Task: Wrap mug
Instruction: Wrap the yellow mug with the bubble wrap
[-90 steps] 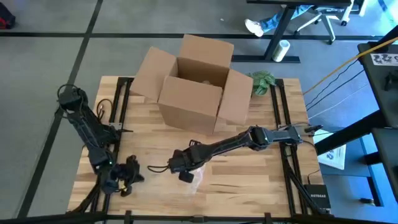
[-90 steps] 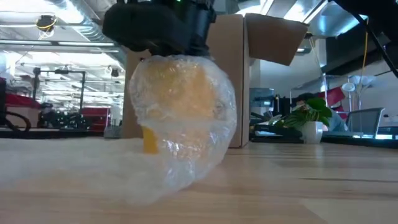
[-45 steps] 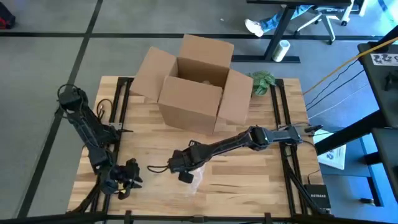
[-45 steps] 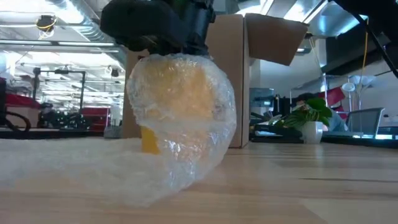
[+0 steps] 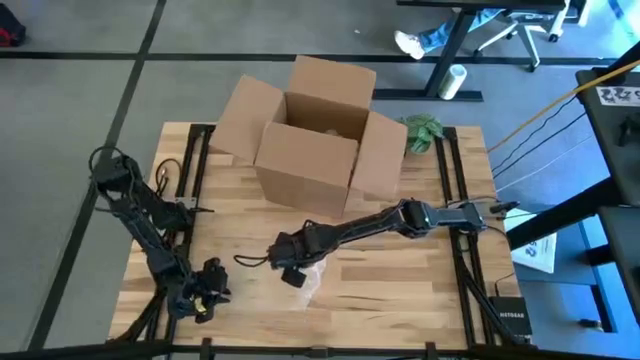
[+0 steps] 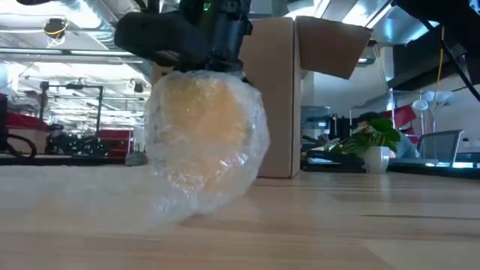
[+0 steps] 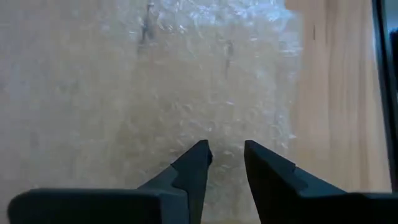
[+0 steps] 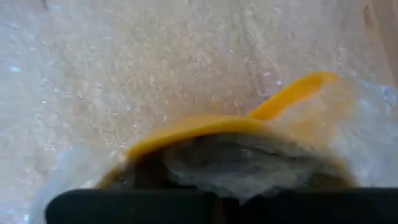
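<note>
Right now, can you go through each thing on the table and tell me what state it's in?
Mug: yellow, bundled in bubble wrap, held by the right claw.
Bubble wrap: partly around the mug, the rest flat on the table.
Cardboard box: upright, flaps open.
Right claw: shut on the mug.
Left claw: open, empty, over the flat wrap.

The left gripper hung just above a sheet of bubble wrap lying flat on the wooden table, its two dark fingers slightly parted, holding nothing.
</note>
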Tool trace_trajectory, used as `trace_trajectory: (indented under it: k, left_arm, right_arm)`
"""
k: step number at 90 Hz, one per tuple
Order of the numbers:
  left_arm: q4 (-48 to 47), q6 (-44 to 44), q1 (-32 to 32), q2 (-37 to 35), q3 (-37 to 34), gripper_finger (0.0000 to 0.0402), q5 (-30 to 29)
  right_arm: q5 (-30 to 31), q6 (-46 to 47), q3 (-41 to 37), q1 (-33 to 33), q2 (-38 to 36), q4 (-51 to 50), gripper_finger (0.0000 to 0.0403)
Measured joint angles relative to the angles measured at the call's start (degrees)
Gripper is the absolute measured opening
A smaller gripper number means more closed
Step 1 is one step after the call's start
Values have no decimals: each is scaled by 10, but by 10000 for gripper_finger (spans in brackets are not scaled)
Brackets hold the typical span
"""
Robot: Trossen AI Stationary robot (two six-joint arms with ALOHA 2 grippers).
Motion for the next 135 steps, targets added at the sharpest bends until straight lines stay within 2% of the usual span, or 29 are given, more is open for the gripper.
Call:
trace_trajectory:
  k: [8,15,32,43,60,71,89,135]
  left_arm:
    - [10,19,14,7,0,44,-12]
    - [25,73,28,1,-6,11,-56]
    - [85,202,74,-20,-8,1,-195]
    - [157,287,114,-18,-8,0,-225]
    - [330,460,149,-19,-8,0,-228]
    - [380,525,163,-19,-6,0,-229]
    - [389,556,188,-19,4,0,-221]
    - [390,589,253,-21,22,0,-137]
  right_arm:
    - [-2,0,0,0,0,9,0]
    - [-8,0,0,0,0,18,0]
    - [-22,0,0,0,0,26,0]
    - [-24,3,0,1,0,27,0]
    - [-32,4,0,1,-1,29,0]
    - [-45,4,0,1,-1,29,0]
    - [-82,4,0,2,-5,40,0]
    - [-82,21,15,19,-70,6,0]
